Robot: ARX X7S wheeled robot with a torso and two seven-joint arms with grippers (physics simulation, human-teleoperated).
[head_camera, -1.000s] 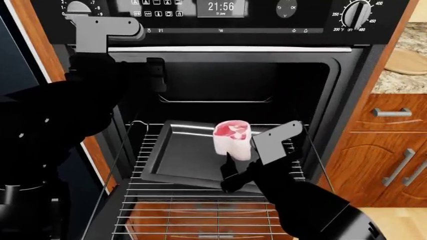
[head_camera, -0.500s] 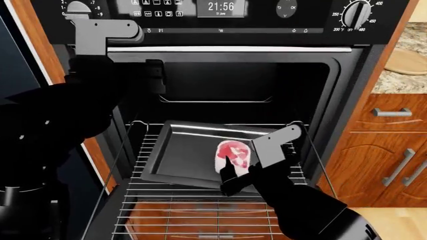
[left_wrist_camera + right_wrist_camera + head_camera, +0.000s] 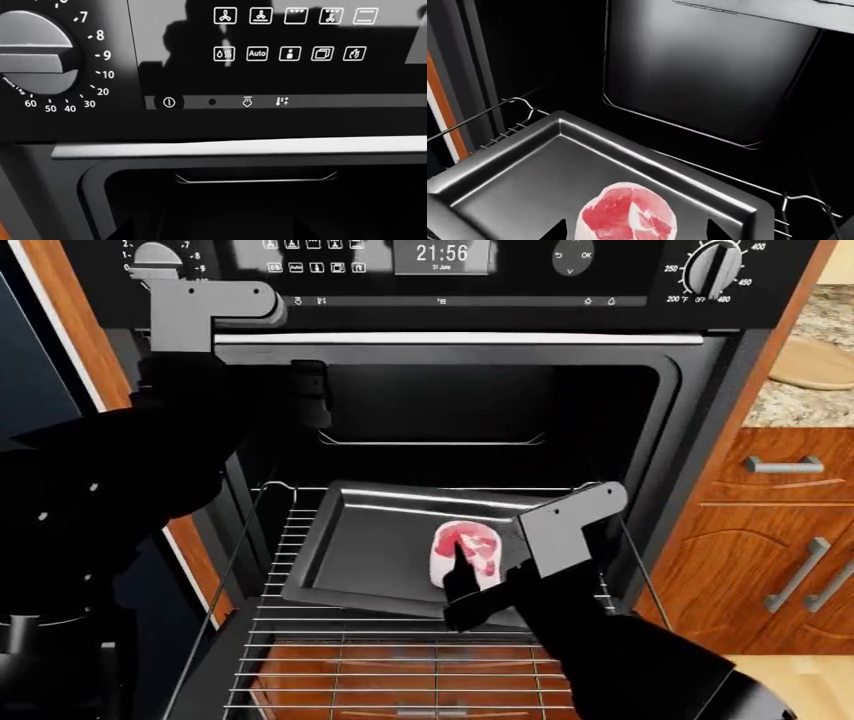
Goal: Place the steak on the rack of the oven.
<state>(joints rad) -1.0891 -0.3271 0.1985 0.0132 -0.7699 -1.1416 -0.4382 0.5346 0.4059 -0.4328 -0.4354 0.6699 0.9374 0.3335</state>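
Since a second ago the steak (image 3: 466, 551) has dropped onto the dark glossy tray (image 3: 360, 550), marbled red top up, on the silver wire rack (image 3: 400, 660) in the black oven (image 3: 534, 300). Right hand (image 3: 470, 585) hugs it; grip unclear. Wooden cabinets (image 3: 787, 540) flank.

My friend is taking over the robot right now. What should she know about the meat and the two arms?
Right tool: just in front of the red-pink raw steak; whether it grips cannot be told.
Left tool: in view; the left arm is raised by the black oven control panel.
Steak sits in the dark rectangular baking tray, which lies on the pulled-out silver wire rack.
Left: probably make sure the steak is released, then draw the right arm back.
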